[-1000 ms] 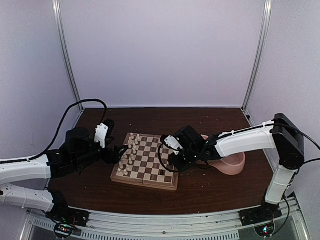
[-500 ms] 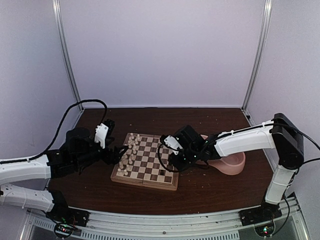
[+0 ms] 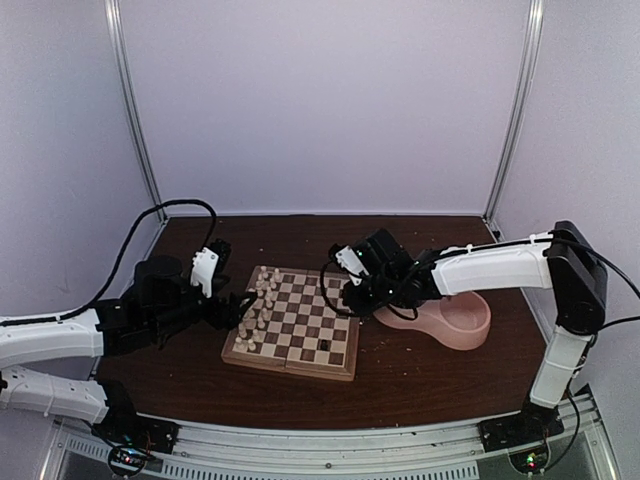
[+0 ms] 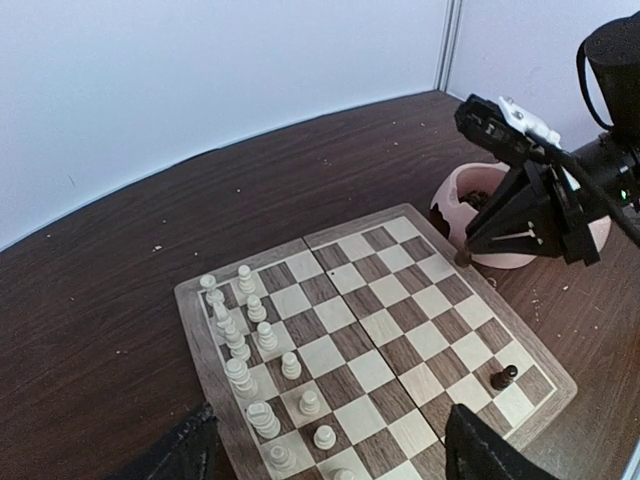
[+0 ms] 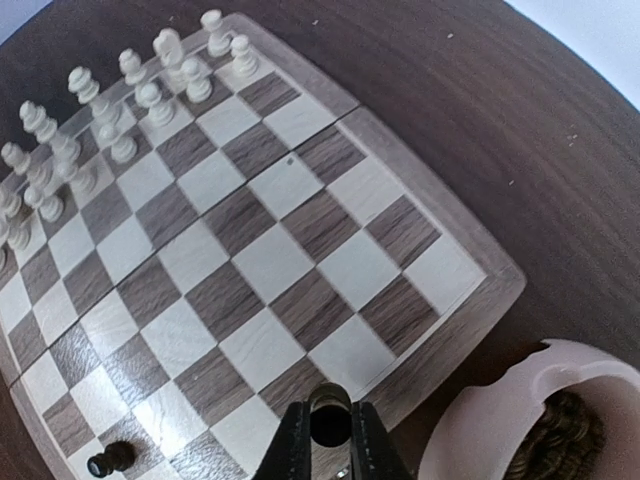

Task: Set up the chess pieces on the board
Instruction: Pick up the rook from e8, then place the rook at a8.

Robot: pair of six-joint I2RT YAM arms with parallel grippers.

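Observation:
The board [image 3: 236,352] lies between the arms. Several cream chess pieces [image 3: 262,300] stand in two rows along its left side [image 4: 240,340] [image 5: 100,110]. One dark pawn [image 3: 325,345] stands near its near right corner [image 4: 503,376] [image 5: 110,460]. My right gripper [image 3: 352,290] hovers over the board's right rim [image 5: 470,250], shut on a small dark chess piece [image 5: 330,425] whose tip shows below the fingers [image 4: 462,257]. My left gripper [image 3: 240,312] is open and empty just left of the cream rows; its two dark fingertips [image 4: 480,450] frame the board's near part.
A pink double bowl [image 3: 460,320] sits right of the board, just off its rim [image 4: 470,190]. Dark pieces [image 5: 560,430] lie in its nearer compartment. Brown tabletop [image 3: 400,380] surrounds the board, white walls stand behind.
My right gripper moved from over the board's near right squares toward the far right rim, its jaws narrowing onto the dark piece. The dark pawn now shows uncovered. The left arm stayed still.

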